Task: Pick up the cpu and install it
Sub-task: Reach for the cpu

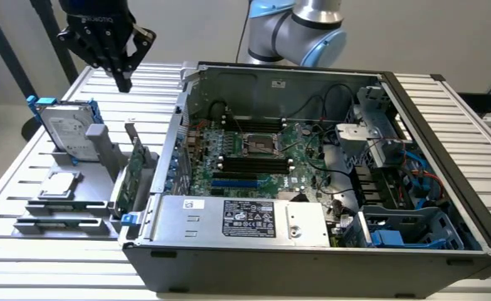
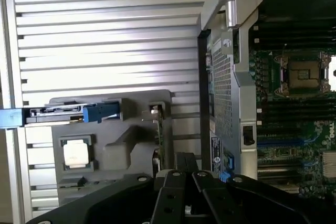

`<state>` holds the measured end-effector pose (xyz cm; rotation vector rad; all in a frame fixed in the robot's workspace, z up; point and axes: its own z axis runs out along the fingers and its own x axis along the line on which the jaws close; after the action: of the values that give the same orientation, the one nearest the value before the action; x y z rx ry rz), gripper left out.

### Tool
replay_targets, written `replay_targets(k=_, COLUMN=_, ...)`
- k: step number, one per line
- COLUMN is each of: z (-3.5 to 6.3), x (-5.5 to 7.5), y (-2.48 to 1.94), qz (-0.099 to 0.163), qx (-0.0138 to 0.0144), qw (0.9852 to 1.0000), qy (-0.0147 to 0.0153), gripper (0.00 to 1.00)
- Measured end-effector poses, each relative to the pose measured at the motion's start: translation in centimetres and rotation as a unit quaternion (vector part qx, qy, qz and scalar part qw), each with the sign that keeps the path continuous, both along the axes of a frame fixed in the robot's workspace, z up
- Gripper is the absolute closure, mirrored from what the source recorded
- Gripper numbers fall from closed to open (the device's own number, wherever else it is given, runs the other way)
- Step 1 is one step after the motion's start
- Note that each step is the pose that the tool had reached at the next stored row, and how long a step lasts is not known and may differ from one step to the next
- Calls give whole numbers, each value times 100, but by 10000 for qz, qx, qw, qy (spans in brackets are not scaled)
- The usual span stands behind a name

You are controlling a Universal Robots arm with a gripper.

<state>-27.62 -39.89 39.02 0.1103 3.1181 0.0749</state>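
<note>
Nearest the exterior camera: the power supply (image 1: 245, 218) with the black label, mounted in the front corner of the open PC case (image 1: 312, 269). On the exterior view's left, a grey fixture (image 1: 101, 157) on the slatted surface (image 1: 27, 263) parks the loose parts. The cpu (image 1: 59, 184) lies flat in its own recess, metal lid up, probably so it can be taken from above. Behind it the hard drive (image 1: 65, 135) stands on edge in a slot, with an expansion card (image 1: 128, 179) upright alongside. Deeper in the case, the motherboard socket (image 1: 262, 145) looks bare, no chip seated. Farthest back, the pincer (image 1: 124, 81) hangs above the surface, clenched on nothing, well apart from the cpu. Pick not yet made.
</note>
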Motion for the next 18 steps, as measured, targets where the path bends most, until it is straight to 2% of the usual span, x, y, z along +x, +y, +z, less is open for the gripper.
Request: replay_targets(k=18, z=-136, x=-816, y=0, qz=0, qx=-4, qw=10000, qy=0, gripper=89)
